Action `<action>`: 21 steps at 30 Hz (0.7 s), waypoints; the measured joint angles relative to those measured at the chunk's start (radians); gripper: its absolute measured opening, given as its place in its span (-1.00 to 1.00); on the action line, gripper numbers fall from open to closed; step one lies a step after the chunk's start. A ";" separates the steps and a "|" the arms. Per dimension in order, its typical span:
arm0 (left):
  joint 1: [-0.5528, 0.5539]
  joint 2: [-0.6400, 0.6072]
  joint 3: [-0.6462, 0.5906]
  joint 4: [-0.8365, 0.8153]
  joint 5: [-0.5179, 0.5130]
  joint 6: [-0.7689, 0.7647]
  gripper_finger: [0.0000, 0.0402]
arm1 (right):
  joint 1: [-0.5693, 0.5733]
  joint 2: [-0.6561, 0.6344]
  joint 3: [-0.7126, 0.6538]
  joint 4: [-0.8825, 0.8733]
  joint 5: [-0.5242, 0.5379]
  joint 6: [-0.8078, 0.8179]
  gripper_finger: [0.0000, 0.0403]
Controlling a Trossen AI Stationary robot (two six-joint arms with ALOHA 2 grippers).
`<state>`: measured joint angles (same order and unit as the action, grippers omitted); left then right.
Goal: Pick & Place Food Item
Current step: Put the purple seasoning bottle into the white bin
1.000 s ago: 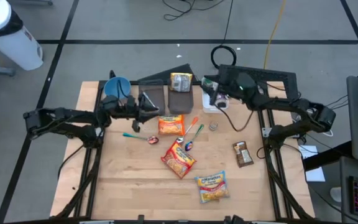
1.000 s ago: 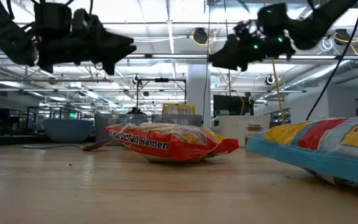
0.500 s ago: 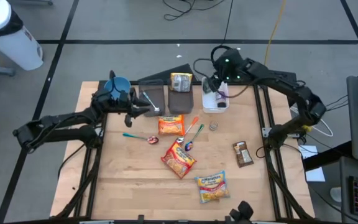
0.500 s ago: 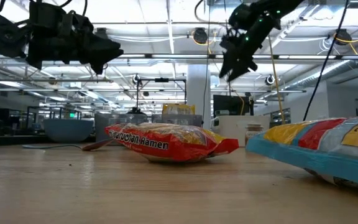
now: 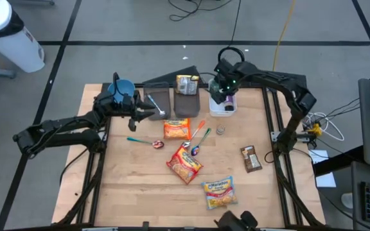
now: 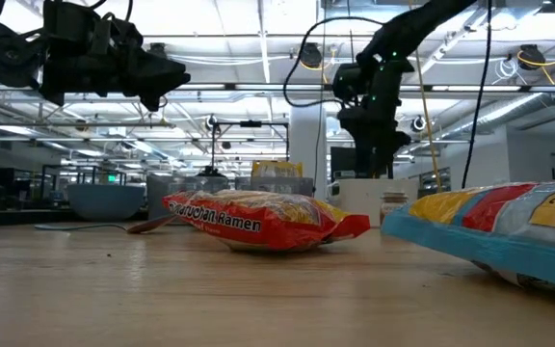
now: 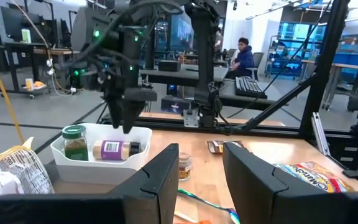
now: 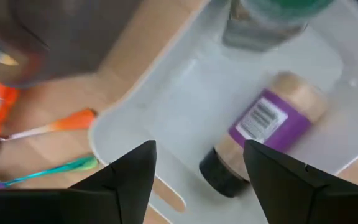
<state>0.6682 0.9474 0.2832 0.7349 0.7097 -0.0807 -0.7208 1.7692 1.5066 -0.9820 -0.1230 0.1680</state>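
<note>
On the left, the left pincer (image 5: 151, 110) hangs up in the air over the back part of the wooden surface (image 5: 140, 186), near the blue bowl (image 5: 121, 88) and the dark box (image 5: 159, 101); its two fingers stand apart with nothing between them, so it looks like it is just waiting out of the way. In the middle of the surface lie noodle packs, one orange (image 5: 176, 129), one red (image 5: 184, 163) and one blue and yellow (image 5: 218, 192), flat where they can be reached from above, with some bright spoons (image 5: 198, 133) beside them. Further right, the right pincer (image 5: 222, 90) points down over the white tray (image 5: 225, 109) at the back, fingers (image 8: 129, 180) wide open and holding nothing. I think it is there to pick up the little jar with the purple label (image 8: 263, 134), which is likely the food item. That jar lies on its side inside the tray, beside an upright jar with a green lid (image 7: 74, 142). Its long way runs along the tray, dark cap (image 8: 219, 174) at one end, pointing toward the middle of the surface as far as I can tell. The open fingers are still above the jar, not touching it
</note>
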 joint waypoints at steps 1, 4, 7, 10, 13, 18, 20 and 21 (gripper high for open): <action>0.000 0.000 0.000 0.000 0.000 0.000 -0.35 | 0.000 0.008 0.000 -0.008 0.020 0.008 0.18; -0.001 0.000 0.000 -0.001 0.000 0.000 -0.35 | 0.000 0.030 0.001 -0.025 0.067 0.031 0.18; -0.001 0.000 0.000 -0.004 0.000 0.010 -0.35 | 0.000 0.050 0.001 -0.043 0.078 0.041 0.18; -0.001 0.000 0.000 -0.008 0.000 0.022 -0.35 | 0.000 0.064 0.001 -0.044 0.112 0.063 0.18; -0.001 0.000 0.000 -0.008 0.000 0.024 -0.35 | 0.000 0.064 0.001 -0.038 0.129 0.064 0.18; -0.003 0.000 0.000 -0.008 0.000 0.024 -0.35 | 0.000 0.064 0.001 -0.029 0.130 0.100 0.18; -0.006 0.000 0.000 -0.008 0.000 0.024 -0.35 | 0.000 0.064 -0.003 -0.016 0.130 0.101 0.18; -0.010 0.000 0.000 -0.008 0.000 0.024 -0.35 | 0.000 0.064 -0.009 -0.001 0.135 0.101 0.18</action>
<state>0.6582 0.9478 0.2832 0.7273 0.7096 -0.0570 -0.7204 1.8332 1.4974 -0.9826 0.0117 0.2691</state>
